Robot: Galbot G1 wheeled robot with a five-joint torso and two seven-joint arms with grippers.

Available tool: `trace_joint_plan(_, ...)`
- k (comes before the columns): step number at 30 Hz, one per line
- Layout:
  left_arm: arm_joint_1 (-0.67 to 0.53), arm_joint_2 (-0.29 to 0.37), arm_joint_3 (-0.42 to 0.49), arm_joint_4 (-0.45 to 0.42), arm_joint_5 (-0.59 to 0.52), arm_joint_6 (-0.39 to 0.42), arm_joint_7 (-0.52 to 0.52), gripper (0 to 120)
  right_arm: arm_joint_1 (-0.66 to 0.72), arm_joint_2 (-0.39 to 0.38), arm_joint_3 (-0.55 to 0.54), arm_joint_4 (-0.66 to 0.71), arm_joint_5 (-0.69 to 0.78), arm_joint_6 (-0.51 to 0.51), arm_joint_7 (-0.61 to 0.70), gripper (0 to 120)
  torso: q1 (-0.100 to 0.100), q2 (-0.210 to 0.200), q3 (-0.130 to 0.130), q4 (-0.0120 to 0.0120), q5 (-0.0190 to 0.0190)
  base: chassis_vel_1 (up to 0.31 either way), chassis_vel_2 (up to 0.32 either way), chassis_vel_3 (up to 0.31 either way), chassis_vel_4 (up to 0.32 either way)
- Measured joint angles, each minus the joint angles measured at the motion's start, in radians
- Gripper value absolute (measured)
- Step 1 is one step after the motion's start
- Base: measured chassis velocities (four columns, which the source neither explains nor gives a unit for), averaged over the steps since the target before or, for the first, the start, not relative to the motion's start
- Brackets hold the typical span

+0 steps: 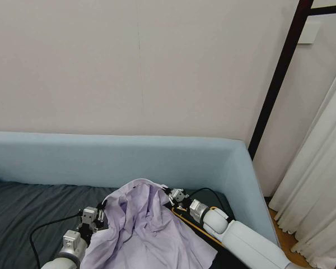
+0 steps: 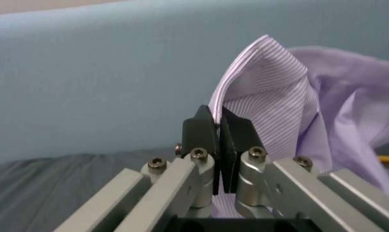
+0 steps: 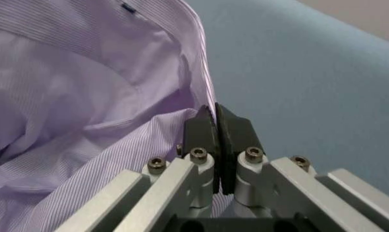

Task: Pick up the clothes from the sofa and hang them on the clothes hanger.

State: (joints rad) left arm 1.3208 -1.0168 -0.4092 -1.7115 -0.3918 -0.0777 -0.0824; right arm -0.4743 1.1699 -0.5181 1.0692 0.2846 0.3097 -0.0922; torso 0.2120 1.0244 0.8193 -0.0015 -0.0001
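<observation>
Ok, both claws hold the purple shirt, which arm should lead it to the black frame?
Right, probably. The right claw is shut on the shirt on the side nearer the black frame beyond the right end of the sofa; the left claw, also shut on it, is farther away.

Left claw (image 1: 102,211) raised, forearm reaching forward, pads pinched on shirt (image 1: 148,227); right claw (image 1: 172,196) angled inward from the right, likewise pinched on it; both arms extended.

Thin striped cloth shirt (image 1: 145,224), matt fabric sofa (image 1: 129,159), brushed metal left tool (image 2: 217,117).
</observation>
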Motion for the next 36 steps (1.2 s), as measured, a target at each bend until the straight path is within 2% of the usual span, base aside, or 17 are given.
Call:
trace_joint_plan(2, 0.0, -0.007, -0.002, 0.0, -0.009, -0.015, 0.009, 0, -0.011, 0.0, -0.002, 0.013, 0.027, -0.012, 0.031, 0, 0.0, 0.0, 0.0, -0.0003, 0.0, 0.0, 0.0, 0.0, 0.0)
trace_joint_plan(6, -0.001, -0.007, -0.012, -0.002, -0.032, -0.062, 0.047, 0, -0.044, -0.029, 0.005, 0.181, 0.323, -0.135, 0.141, 18, 0.0, 0.0, 0.0, 0.0003, 0.0002, 0.0, 0.0, 0.0, 0.0)
trace_joint_plan(7, -0.001, -0.007, -0.012, -0.002, -0.032, -0.062, 0.047, 0, -0.044, -0.029, 0.005, 0.181, 0.323, -0.135, 0.141, 18, 0.0, 0.0, 0.0, 0.0003, 0.0002, 0.0, 0.0, 0.0, 0.0)
trace_joint_plan(10, 0.006, -0.005, -0.014, -0.004, -0.038, -0.084, 0.07, 0, -0.071, -0.081, 0.077, 0.309, 0.539, -0.206, 0.156, 31, 0.0, 0.0, 0.0, 0.0002, 0.0, 0.0, 0.0, 0.0, 0.0)
trace_joint_plan(12, 0.01, -0.005, -0.018, -0.009, -0.038, -0.087, 0.077, 0, -0.094, -0.12, 0.14, 0.349, 0.616, -0.229, 0.156, 39, 0.0, 0.0, 0.0, 0.0, 0.0001, 0.0, 0.0, 0.0, 0.0)
trace_joint_plan(13, 0.01, -0.005, -0.018, -0.009, -0.038, -0.087, 0.077, 0, -0.094, -0.12, 0.14, 0.349, 0.616, -0.229, 0.156, 39, 0.0, 0.0, 0.0, 0.0, 0.0001, 0.0, 0.0, 0.0, 0.0)
trace_joint_plan(16, 0.021, -0.005, -0.028, -0.023, -0.037, -0.09, 0.078, 0, -0.135, -0.187, 0.222, 0.355, 0.599, -0.294, 0.163, 52, 0.0, 0.0, 0.0, -0.0002, 0.0001, 0.0, 0.0, 0.0, 0.0)
trace_joint_plan(17, 0.021, -0.005, -0.028, -0.023, -0.037, -0.09, 0.078, 0, -0.135, -0.187, 0.222, 0.355, 0.599, -0.294, 0.163, 52, 0.0, 0.0, 0.0, -0.0002, 0.0001, 0.0, 0.0, 0.0, 0.0)
trace_joint_plan(22, 0.036, 0.006, -0.044, -0.051, -0.034, -0.099, 0.08, 0, -0.168, -0.281, 0.245, 0.404, 0.459, -0.583, 0.266, 75, 0.0, 0.0, 0.0, -0.0002, 0.0003, 0.0, 0.0, 0.0, 0.0)
trace_joint_plan(23, 0.036, 0.006, -0.044, -0.051, -0.034, -0.099, 0.08, 0, -0.168, -0.281, 0.245, 0.404, 0.459, -0.583, 0.266, 75, 0.0, 0.0, 0.0, -0.0002, 0.0003, 0.0, 0.0, 0.0, 0.0)
trace_joint_plan(27, 0.05, 0.007, -0.06, -0.071, -0.029, -0.104, 0.08, 0, -0.121, -0.292, 0.247, 0.361, 0.283, -0.867, 0.14, 93, 0.0, 0.0, 0.0, 0.0001, -0.0001, 0.0, 0.0, 0.0, 0.0)
trace_joint_plan(28, 0.05, 0.007, -0.06, -0.071, -0.029, -0.104, 0.08, 0, -0.121, -0.292, 0.247, 0.361, 0.283, -0.867, 0.14, 93, 0.0, 0.0, 0.0, 0.0001, -0.0001, 0.0, 0.0, 0.0, 0.0)
trace_joint_plan(31, 0.06, 0.003, -0.073, -0.08, -0.015, -0.114, 0.082, 0, -0.079, -0.266, 0.253, 0.316, 0.244, -1.016, 0.017, 100, 0.0, 0.0, 0.0, 0.0, 0.0001, 0.0, 0.0, 0.0, 0.0)
trace_joint_plan(36, 0.063, 0.005, -0.087, -0.079, -0.004, -0.127, 0.088, 0, -0.043, -0.224, 0.238, 0.248, 0.232, -1.06, -0.042, 100, 0.0, 0.0, 0.0, 0.0003, 0.0, 0.0, 0.0, 0.0, 0.0)
